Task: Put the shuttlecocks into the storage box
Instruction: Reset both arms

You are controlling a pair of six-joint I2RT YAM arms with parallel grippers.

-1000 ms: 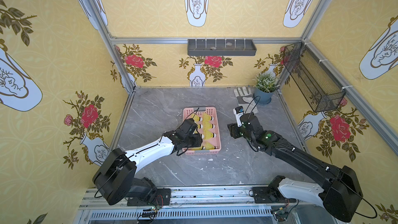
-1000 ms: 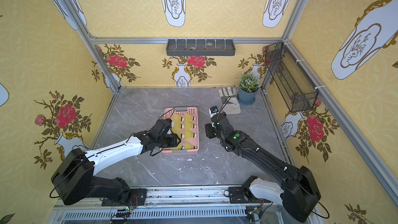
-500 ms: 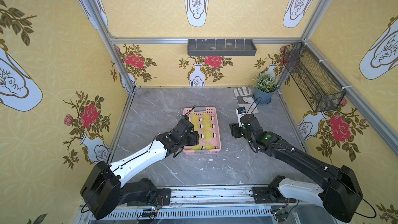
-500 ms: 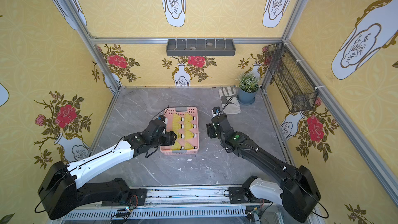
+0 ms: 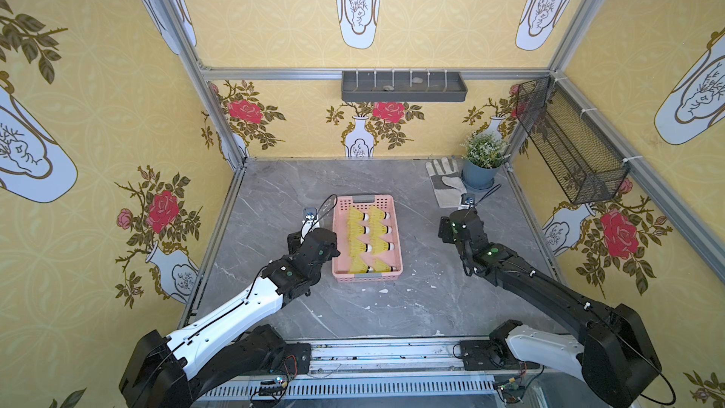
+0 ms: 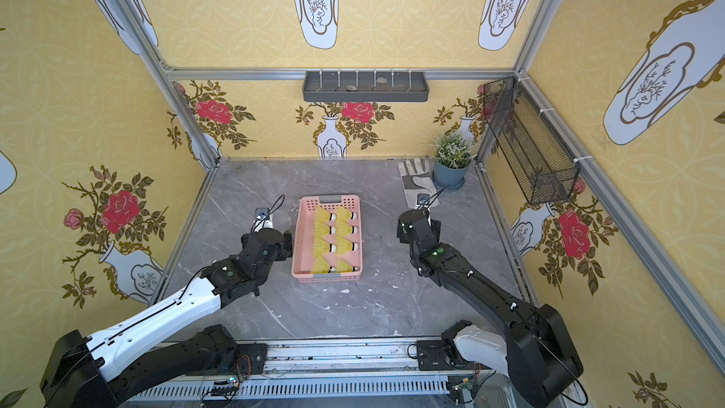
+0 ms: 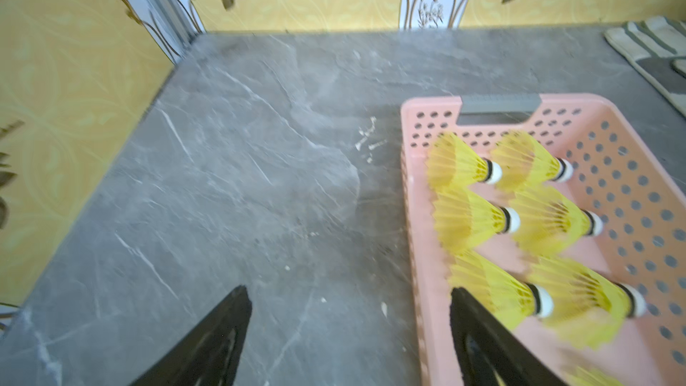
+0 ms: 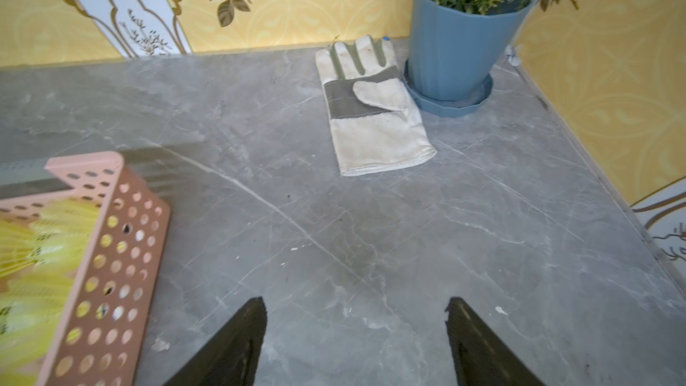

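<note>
Left wrist: shuttlecocks [image 7: 464, 217] lie inside storage box [image 7: 430, 105].

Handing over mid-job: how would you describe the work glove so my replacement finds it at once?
On the grey marble table, look to the far right corner, where a plant in a blue pot stands. The glove lies flat right beside that pot. It is the only cloth item there: off-white with a dark palm patch.
</note>
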